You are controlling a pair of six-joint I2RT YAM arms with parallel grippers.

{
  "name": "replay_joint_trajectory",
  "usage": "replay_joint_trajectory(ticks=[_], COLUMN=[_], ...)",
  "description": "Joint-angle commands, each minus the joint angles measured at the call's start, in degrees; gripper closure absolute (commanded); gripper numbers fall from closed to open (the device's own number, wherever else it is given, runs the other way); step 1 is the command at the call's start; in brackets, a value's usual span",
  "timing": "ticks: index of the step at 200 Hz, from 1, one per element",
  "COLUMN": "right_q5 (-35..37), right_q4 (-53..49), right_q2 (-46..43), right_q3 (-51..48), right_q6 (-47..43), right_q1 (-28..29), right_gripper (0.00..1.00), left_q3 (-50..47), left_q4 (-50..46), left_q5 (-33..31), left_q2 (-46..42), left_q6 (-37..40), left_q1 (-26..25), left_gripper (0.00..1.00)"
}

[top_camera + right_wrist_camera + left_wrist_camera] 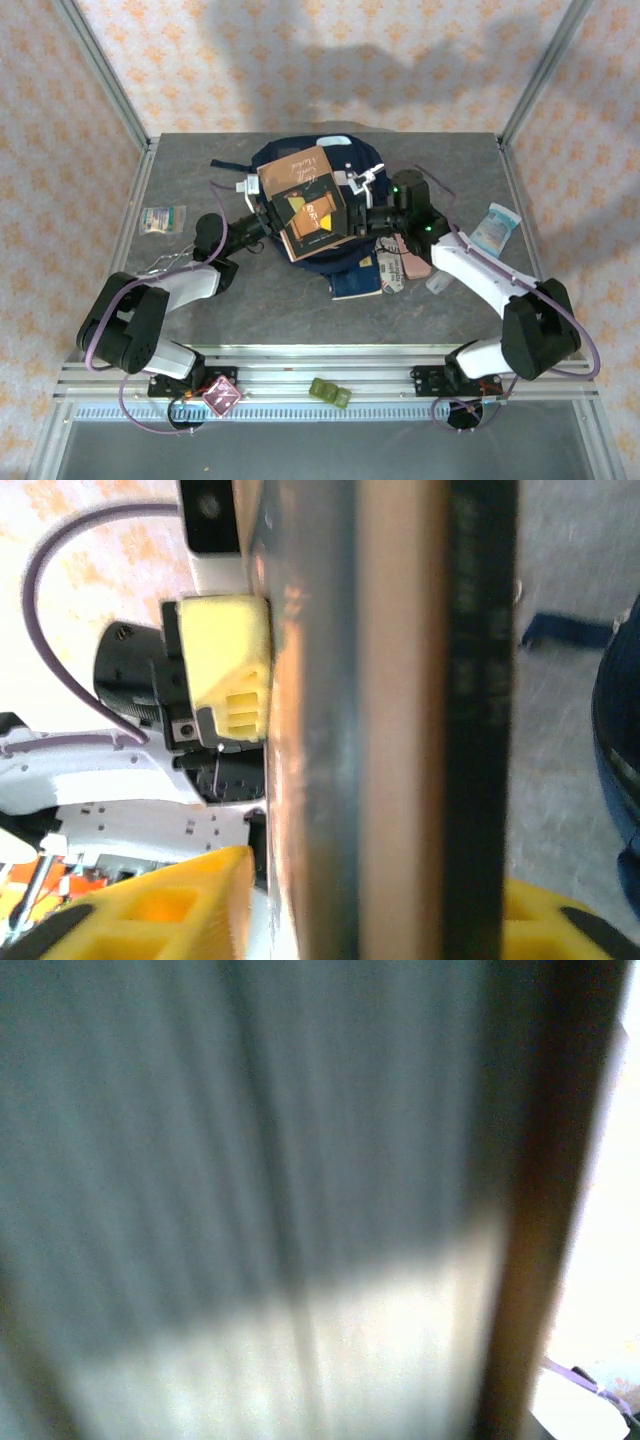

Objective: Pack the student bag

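**Both arms at the brown book over the student bag**

Top external: the student bag (368,165) lay on the grey table (200,170), centre-rear. A brown book (303,203) sat tilted over the bag, covering the middle of it. The left gripper (252,222) was at the book's left edge and the right gripper (362,215) at its right edge. A flat navy book (355,283) lay touching the bag's near edge. A small packet (162,218) sat well left of the bag, and a white-blue pouch (495,228) well right of it.

Left wrist: heavy blur. I saw a grey-green surface with a brown edge (545,1210) along its right side, very close to the lens. The fingers weren't readable, so I can't tell the left gripper's state from here.

Right wrist: the brown book (400,680) ran edge-on between the right gripper's (370,920) yellow fingers (170,910), one on each side, clamped on it. One yellow finger of the left gripper (228,675) lay flat against the book's face. Its partner was hidden behind the book, so that grip was unconfirmed. The bag's navy fabric (618,730) showed just past the book.
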Motion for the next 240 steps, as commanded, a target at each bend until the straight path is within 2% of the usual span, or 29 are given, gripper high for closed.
replay_joint_trajectory(ticks=[1, 28, 71, 82, 94, 106, 115, 128, 137, 164, 192, 216, 240], right_q5=[3.59, 9.49, 17.45, 20.07, 23.86, 26.97, 28.1, 28.73, 29.05, 33.84, 38.85, 43.96, 46.24], right_q4=[19.58, 33.94, 36.33, 36.34, 35.98, 33.91, 32.17, 31.81, 31.13, 19.15, 6.39, -2.5, -6.09], right_q2=[-5.2, -7.26, -5.82, -5.81, -6.43, -7.48, -8.67, -11.08, -14.47, -24.21, -31.67, -35.17, -37.85], right_q3=[-5.81, -12.67, -12.12, -12.47, -13.33, -14.13, -14.86, -16.92, -18.25, -18.78, -17.71, -16.79, -17.53], right_q6=[11.5, 19.59, 20.39, 21.12, 21.46, 21.21, 20.93, 21.17, 21.01, 15.91, 10.97, 8.64, 8.88], right_q1=[-0.19, 2.82, 8.42, 8.44, 8.31, 7.51, 6.4, 4.32, 2.52, -1.8, -5.59, -8.24, -10.57], right_gripper=[0.53, 0.49, 0.52, 0.62, 0.83, 0.99, 1.0, 1.0, 1.0, 1.0, 1.0, 1.0, 1.0], left_q3=[-1.11, -0.32, 1.53, 2.02, 2.8, 2.82, 2.49, 2.51, 3.57, 11.75, 23.16, 34.32, 45.79], left_q4=[4.46, 6.18, 9.38, 10.23, 9.86, 8.33, 3.86, -4.18, -13.51, -43.94, -65.85, -78.25, -89.85], left_q5=[-9.58, -17.71, -25.34, -25.53, -24.34, -23.58, -23.57, -23.53, -24.38, -28.89, -33.77, -34.64, -35.46], left_q2=[-2.58, -2.92, 0.31, 1.37, 2.36, 2.44, 1.57, -0.47, -2.31, -3.99, 1.82, 10.57, 20.0], left_q6=[-0.48, -0.25, 1.29, 1.34, 1.29, 1.89, 3.51, 7.97, 12.34, 29.18, 42.76, 51.95, 60.7], left_q1=[-0.02, -2.62, -9.29, -10.41, -10.83, -10.81, -10.79, -10.45, -10.27, -10.32, -10.26, -10.25, -10.59], left_gripper=[1.0, 1.0, 1.0, 1.0, 1.0, 0.81, 0.67, 0.56, 0.49, 0.37, 0.3, 0.28, 0.27])
